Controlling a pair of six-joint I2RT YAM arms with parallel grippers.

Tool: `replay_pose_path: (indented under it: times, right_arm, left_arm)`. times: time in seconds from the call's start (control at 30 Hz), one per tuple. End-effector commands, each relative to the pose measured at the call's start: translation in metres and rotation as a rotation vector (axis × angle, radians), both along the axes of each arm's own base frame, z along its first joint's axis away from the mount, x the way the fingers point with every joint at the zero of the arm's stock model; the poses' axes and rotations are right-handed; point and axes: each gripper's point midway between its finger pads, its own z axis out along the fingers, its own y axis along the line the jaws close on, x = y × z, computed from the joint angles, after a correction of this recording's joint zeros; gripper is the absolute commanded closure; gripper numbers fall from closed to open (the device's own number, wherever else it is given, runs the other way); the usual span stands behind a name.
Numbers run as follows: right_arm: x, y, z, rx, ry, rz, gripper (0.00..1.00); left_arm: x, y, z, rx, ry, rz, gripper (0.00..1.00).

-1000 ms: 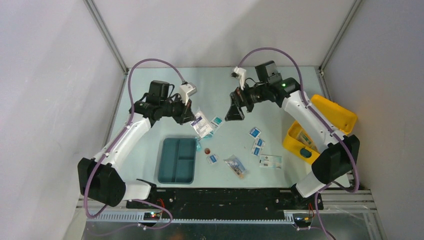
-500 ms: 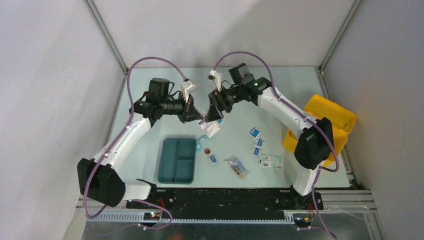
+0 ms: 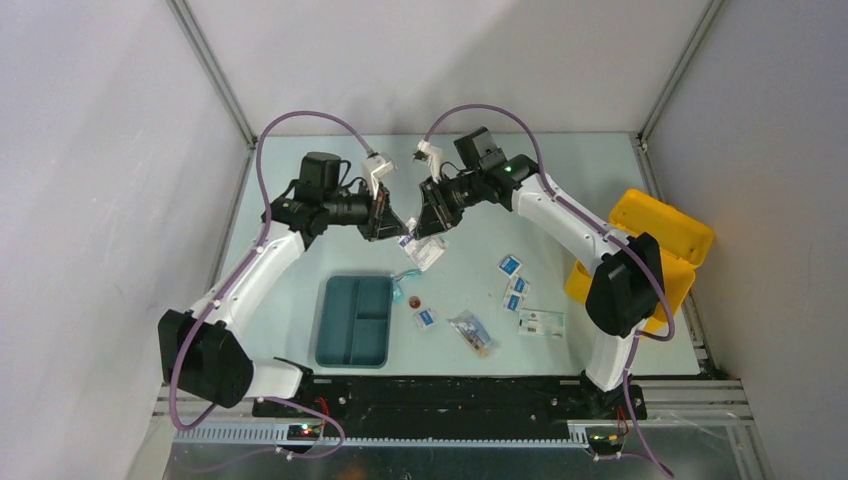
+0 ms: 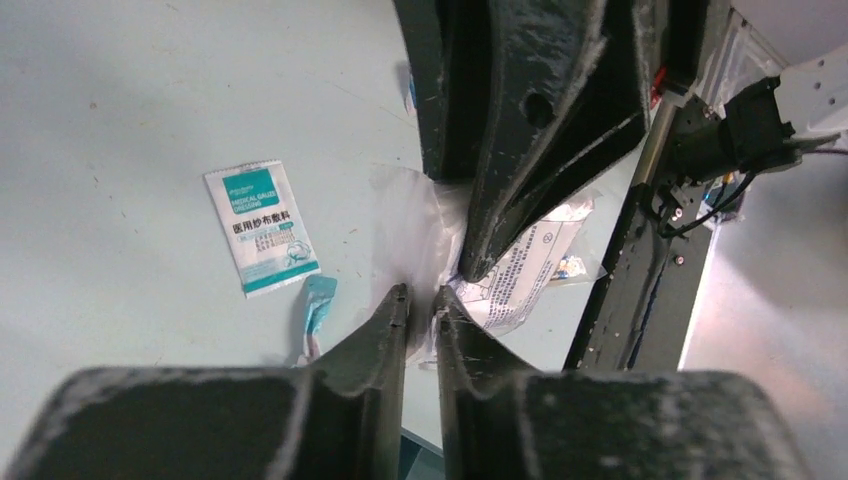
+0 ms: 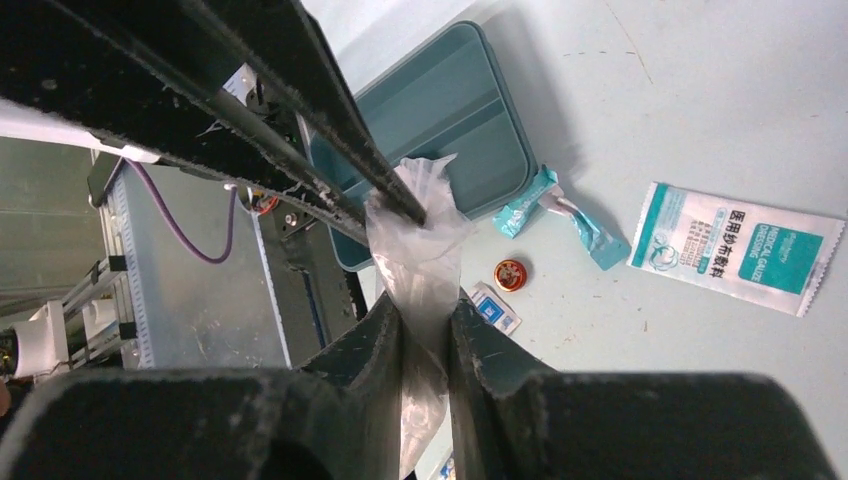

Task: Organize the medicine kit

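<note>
Here we see both hands meeting above the middle of the pale tabletop, each pinching the same clear plastic bag. The left hand has its fingers drawn nearly together, with only the thin film at the bag's edge between them. The right hand is likewise clamped on a gathered fold of the plastic, its fingertips just beside those of the left. The bag hangs between and below them, and we cannot tell whether its lower end touches the tabletop. We can make out a printed sheet inside it, too small to read. The medicine kit sits at the right edge of the tabletop, well apart from both hands, its yellow lid open and its body largely hidden behind the right arm's elbow. Below the hands lies a white-and-teal gauze packet, and near it a small teal wrapper, a small round red tin and a white-and-blue sachet. The dark-teal divided tray rests on the near left part of the tabletop, away from the kit. Between tray and kit we see more white-and-blue sachets, a small clear pouch and a flat white packet, all lying loose.
</note>
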Motion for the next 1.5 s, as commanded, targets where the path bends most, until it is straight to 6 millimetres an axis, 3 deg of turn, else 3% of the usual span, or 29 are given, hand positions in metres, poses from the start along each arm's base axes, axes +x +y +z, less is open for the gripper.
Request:
replay_pose_path:
  times: [0.0,0.03,0.13,0.27,0.4,0.47,0.5,0.53,0.57,0.67,0.8,0.9,1.03,1.47]
  right_arm:
    - [0.003,0.001,0.016,0.012,-0.055,-0.005,0.81]
    - [0.003,-0.002,0.016,0.006,-0.057,-0.008,0.81]
    - [0.008,-0.016,0.016,-0.020,-0.080,-0.032,0.81]
    - [0.023,-0.062,0.020,-0.073,-0.154,-0.122,0.81]
    - [0.034,-0.136,0.026,-0.181,-0.270,-0.255,0.81]
    - [0.030,-0.181,0.040,-0.226,-0.352,-0.344,0.81]
    - [0.031,-0.204,0.032,-0.260,-0.344,-0.391,0.81]
    - [0.026,-0.232,0.031,-0.304,-0.369,-0.443,0.81]
    - [0.022,-0.245,0.030,-0.328,-0.380,-0.464,0.81]
    - [0.001,-0.309,0.022,-0.456,-0.412,-0.578,0.81]
    - [-0.029,-0.366,0.013,-0.545,-0.406,-0.708,0.81]
    - [-0.050,-0.386,0.002,-0.602,-0.379,-0.721,0.81]
    - [-0.060,-0.416,-0.012,-0.685,-0.347,-0.750,0.82]
    - [-0.034,-0.451,-0.067,-0.757,-0.201,-0.625,0.79]
  left_arm:
    - [0.014,-0.005,0.025,-0.031,-0.059,0.029,0.73]
    - [0.015,-0.004,0.025,-0.026,-0.060,0.039,0.63]
    - [0.021,0.002,0.030,-0.003,-0.094,0.087,0.48]
    - [0.026,0.013,0.034,0.009,-0.116,0.137,0.38]
    - [0.028,0.020,0.032,0.006,-0.098,0.166,0.37]
    - [0.027,0.022,0.029,0.006,-0.085,0.169,0.37]
    - [0.028,0.023,0.028,0.006,-0.078,0.172,0.37]
    - [0.027,0.023,0.028,0.002,-0.072,0.168,0.37]
    - [0.027,0.024,0.027,0.001,-0.067,0.169,0.37]
    - [0.027,0.024,0.024,-0.005,-0.050,0.161,0.37]
    - [0.030,0.027,0.018,0.004,-0.038,0.166,0.36]
    - [0.029,0.026,0.014,0.003,-0.028,0.157,0.36]
    - [0.028,0.024,0.013,-0.006,-0.016,0.140,0.36]
    - [0.018,0.026,0.006,0.001,-0.035,0.107,0.36]
